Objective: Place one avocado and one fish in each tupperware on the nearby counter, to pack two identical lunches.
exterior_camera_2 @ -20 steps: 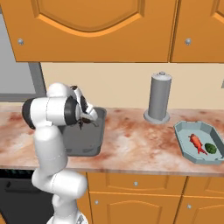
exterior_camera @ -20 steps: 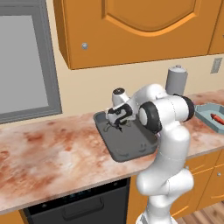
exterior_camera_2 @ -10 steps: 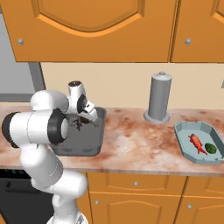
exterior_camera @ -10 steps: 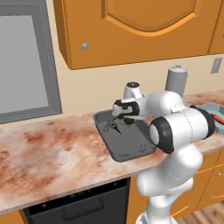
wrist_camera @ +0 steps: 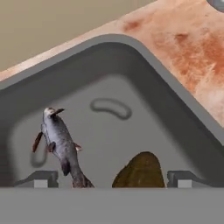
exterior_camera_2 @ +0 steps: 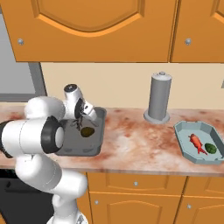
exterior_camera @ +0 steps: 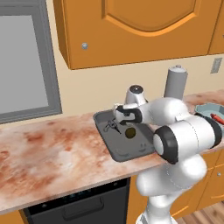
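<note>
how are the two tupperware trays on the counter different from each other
The dark grey tray sits near the middle of the counter, under the arm; the pale blue-grey tray sits far to the right, past the grey cylinder. The dark tray holds a dark grey fish and a brown-olive avocado; the pale one holds a red-orange fish and a green avocado. Both are shallow, open, and hold one fish plus one avocado.

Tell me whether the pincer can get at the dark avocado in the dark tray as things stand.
Probably yes. The pincer is open right above the dark avocado in the dark tray, with nothing over it. The grey fish lies close beside it and might get nudged.
</note>
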### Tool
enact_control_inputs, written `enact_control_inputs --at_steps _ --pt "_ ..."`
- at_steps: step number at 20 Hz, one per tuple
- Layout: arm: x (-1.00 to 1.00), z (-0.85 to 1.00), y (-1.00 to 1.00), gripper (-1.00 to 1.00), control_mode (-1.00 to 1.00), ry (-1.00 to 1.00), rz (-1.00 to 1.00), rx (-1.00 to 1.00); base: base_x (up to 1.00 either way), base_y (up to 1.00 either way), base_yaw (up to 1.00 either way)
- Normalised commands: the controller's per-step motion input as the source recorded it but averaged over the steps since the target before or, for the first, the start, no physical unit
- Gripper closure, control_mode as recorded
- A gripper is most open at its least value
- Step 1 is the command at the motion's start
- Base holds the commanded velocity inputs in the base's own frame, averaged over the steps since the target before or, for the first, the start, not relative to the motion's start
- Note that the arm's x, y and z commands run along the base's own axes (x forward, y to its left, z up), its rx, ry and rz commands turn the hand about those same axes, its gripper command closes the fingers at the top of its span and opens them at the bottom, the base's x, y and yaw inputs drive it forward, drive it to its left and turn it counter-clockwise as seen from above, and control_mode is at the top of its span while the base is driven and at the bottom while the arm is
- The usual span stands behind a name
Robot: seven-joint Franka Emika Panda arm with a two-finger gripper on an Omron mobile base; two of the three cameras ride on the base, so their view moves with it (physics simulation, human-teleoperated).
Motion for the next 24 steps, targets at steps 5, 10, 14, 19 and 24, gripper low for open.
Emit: enact_control_inputs --at_steps 5,10,14,19,24 --pt "-1.00 0.92 -0.08 -1.00 -1.00 -0.35 0.12 0.00 0.00 0.00 0.00" --pt "-1.00 0.85 -0.16 -1.00 -1.00 -0.48 0.11 0.00 0.00 0.00 0.00" --pt "-1.00 0.86 -0.16 -1.00 -1.00 -0.48 0.09 0.00 0.00 0.00 0.00" --pt "-1.00 1.00 -0.07 -1.00 -1.00 -0.48 0.02 0.00 0.00 0.00 0.00" --pt "-0.33 1.00 0.73 -1.00 -1.00 -0.31 -0.22 -0.01 0.00 0.00 0.00"
